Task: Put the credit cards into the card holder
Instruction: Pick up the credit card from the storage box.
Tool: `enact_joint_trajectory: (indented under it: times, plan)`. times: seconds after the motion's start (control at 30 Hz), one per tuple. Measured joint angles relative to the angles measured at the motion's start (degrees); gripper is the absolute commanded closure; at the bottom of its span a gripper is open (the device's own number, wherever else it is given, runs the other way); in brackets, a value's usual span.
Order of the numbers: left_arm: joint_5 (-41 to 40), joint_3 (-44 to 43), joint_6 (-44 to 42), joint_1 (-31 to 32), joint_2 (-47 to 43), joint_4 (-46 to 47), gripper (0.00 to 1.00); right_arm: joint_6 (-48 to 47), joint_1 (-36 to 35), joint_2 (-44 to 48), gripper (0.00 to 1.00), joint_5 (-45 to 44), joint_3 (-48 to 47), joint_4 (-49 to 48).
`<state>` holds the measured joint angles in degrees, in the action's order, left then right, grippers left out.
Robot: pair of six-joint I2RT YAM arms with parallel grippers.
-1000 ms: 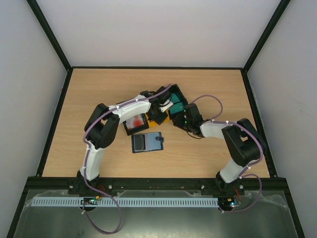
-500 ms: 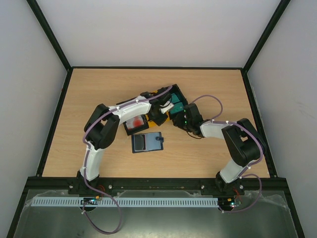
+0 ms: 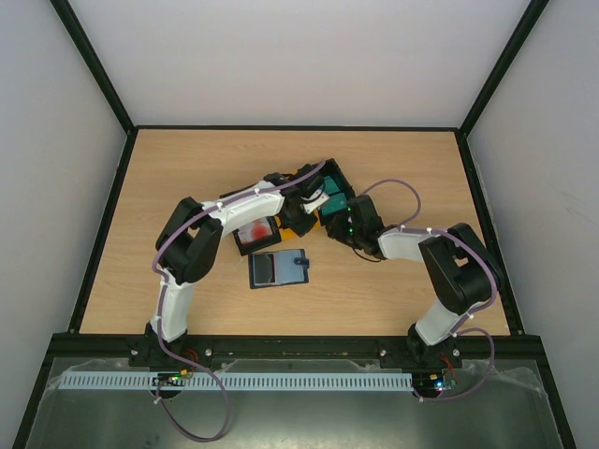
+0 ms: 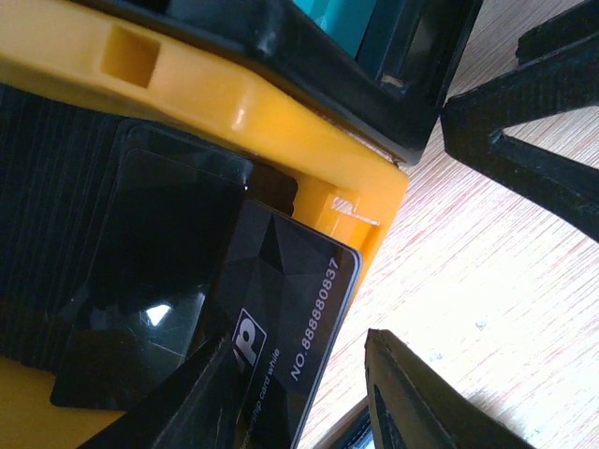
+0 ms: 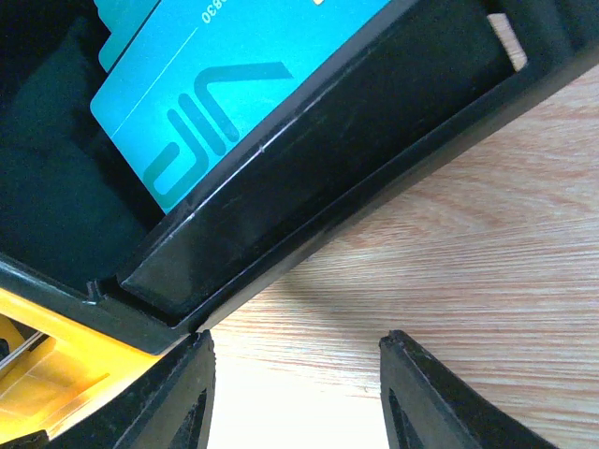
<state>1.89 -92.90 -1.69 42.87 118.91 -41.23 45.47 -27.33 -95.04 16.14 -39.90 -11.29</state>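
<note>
A black credit card [image 4: 295, 313] printed with a number leans over the yellow bin's rim [image 4: 234, 105], above a stack of black cards [image 4: 159, 234] inside. My left gripper [image 4: 299, 402] is open; the card's lower end lies between the jaws against the left finger [image 4: 192, 398]. Teal cards [image 5: 215, 84] lie in a black bin [image 5: 309, 178]. My right gripper [image 5: 295, 383] is open over bare wood beside that bin. The navy card holder [image 3: 279, 269] lies open on the table, in front of both grippers. White cards with red blotches [image 3: 255, 231] fill another bin.
Three small bins sit close together at mid-table: black [image 3: 251, 245], yellow [image 3: 301, 224] and black [image 3: 339, 182]. The right gripper's finger [image 4: 533, 122] shows in the left wrist view, close to the yellow bin's corner. Dark rails [image 3: 108, 224] border the wooden table.
The left gripper has stayed in place over the yellow bin. The right arm and the card holder have not moved.
</note>
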Motion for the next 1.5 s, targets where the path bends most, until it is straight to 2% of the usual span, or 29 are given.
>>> enact_joint_trajectory:
  times: [0.43, 0.83, 1.07, 1.3, 1.4, 1.5]
  plan:
    - [-1.55, 0.0, 0.74, 0.0, -0.04, 0.13, 0.74, 0.0, 0.0, 0.0, 0.51, 0.02, 0.0, -0.02]
    - [-2.08, -0.02, 1.14, -1.86, -2.34, 0.59, 0.97, -0.07, 0.0, 0.04, 0.48, 0.22, -0.02, -0.07]
    - [-1.73, 0.0, 2.56, -4.52, -4.0, 2.08, 0.97, -0.33, 0.0, 1.03, 0.4, -0.09, -0.02, 0.72]
    - [0.5, 3.26, 6.21, -6.91, -10.32, 7.19, 0.98, -1.09, 0.0, 8.79, 0.28, -0.63, 0.0, 2.47]
    - [3.23, 6.75, 9.79, -8.57, -15.41, 10.88, 0.98, -1.03, 0.02, 12.31, 0.23, 2.99, 0.0, 0.22]
    - [7.74, 11.76, 15.5, -11.5, -22.05, 16.48, 0.98, 0.55, 0.11, 13.31, 0.22, 9.84, -0.02, -5.16]
